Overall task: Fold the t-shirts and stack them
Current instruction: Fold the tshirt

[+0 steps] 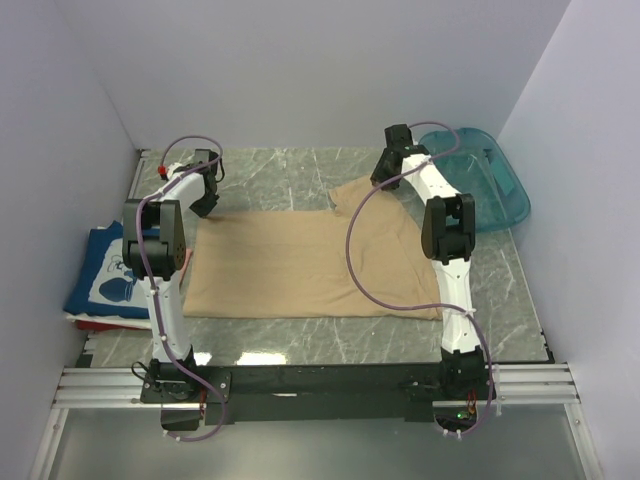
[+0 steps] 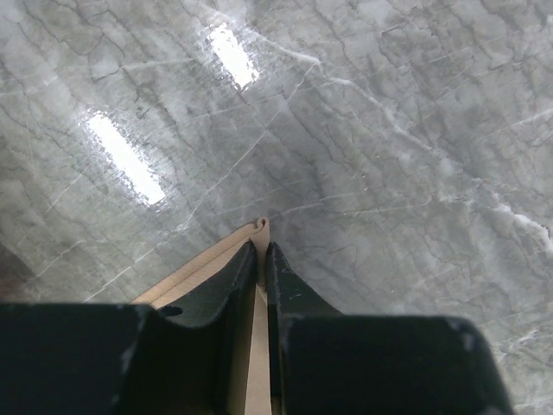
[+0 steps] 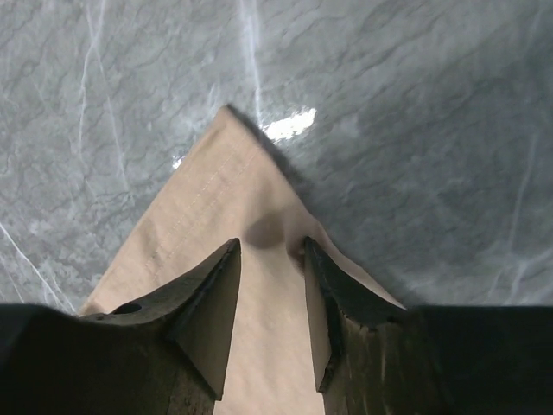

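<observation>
**Arm bases (image 1: 310, 385) near, both grippers out at the tan t-shirt's far edge**

Just beyond the bases, the tan t-shirt (image 1: 300, 265) lies spread flat across the middle of the marble table (image 1: 300, 340). At the table's near left edge, a navy t-shirt (image 1: 105, 275) with a white print rests on a red one (image 1: 95, 323), of which only a strip shows.

Farther out, the left gripper (image 2: 262, 246) sits at the tan shirt's far left corner. Its fingers are pressed almost together, pinching a thin edge of the cloth, whose tip pokes out past them.

The right gripper (image 3: 270, 246) is at the far right corner. Its fingers stand apart with the pointed tan corner running between them, and whether they touch the cloth cannot be told.

A teal tub (image 1: 495, 190) stands at the far right.
</observation>
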`<state>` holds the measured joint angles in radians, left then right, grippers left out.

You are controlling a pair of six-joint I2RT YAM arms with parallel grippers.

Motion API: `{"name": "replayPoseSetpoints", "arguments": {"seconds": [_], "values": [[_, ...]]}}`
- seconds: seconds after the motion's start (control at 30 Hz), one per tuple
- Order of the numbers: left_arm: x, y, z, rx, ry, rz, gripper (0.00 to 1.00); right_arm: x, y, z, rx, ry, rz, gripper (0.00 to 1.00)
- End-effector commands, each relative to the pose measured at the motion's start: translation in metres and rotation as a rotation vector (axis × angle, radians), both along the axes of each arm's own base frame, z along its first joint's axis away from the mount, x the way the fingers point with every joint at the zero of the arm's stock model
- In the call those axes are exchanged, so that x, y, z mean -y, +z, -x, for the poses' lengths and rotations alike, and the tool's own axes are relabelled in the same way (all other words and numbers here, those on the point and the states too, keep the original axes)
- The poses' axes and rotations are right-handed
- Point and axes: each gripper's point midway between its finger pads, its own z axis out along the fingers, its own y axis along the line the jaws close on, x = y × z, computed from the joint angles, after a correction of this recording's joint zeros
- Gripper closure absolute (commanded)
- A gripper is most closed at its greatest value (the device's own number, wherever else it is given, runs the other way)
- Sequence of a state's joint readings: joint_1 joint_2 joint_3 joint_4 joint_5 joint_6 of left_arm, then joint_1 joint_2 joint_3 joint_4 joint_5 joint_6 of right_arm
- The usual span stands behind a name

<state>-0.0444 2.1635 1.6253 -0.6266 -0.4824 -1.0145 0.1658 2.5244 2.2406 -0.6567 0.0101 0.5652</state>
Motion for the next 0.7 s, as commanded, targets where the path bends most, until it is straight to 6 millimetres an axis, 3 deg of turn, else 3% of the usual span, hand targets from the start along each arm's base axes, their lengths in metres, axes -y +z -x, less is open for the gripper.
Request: {"name": "replayPoseSetpoints", "arguments": {"seconds": [0.0, 0.17, 0.3, 0.5, 0.63, 0.67], "values": [[0.009, -0.016, 0.010, -0.040, -0.021, 0.056, 0.86, 0.000, -0.004, -0.002, -0.005, -0.042, 0.012, 0.58], [0.011, -0.015, 0.007, -0.034, -0.027, 0.064, 0.87, -0.004, -0.016, -0.001, -0.027, -0.036, -0.005, 0.64], [0.011, -0.015, 0.006, -0.032, -0.029, 0.068, 0.88, -0.006, -0.019, 0.002, -0.031, -0.026, -0.011, 0.77], [0.013, -0.014, 0.005, -0.029, -0.037, 0.074, 0.91, -0.001, -0.009, 0.000, -0.002, -0.034, -0.030, 0.99], [0.014, -0.010, 0.002, -0.020, -0.041, 0.078, 0.93, 0.008, 0.019, -0.004, 0.058, -0.042, -0.036, 1.00], [0.014, -0.008, 0.000, -0.015, -0.042, 0.079, 0.93, 0.011, 0.018, -0.001, 0.054, -0.041, -0.030, 1.00]]}}
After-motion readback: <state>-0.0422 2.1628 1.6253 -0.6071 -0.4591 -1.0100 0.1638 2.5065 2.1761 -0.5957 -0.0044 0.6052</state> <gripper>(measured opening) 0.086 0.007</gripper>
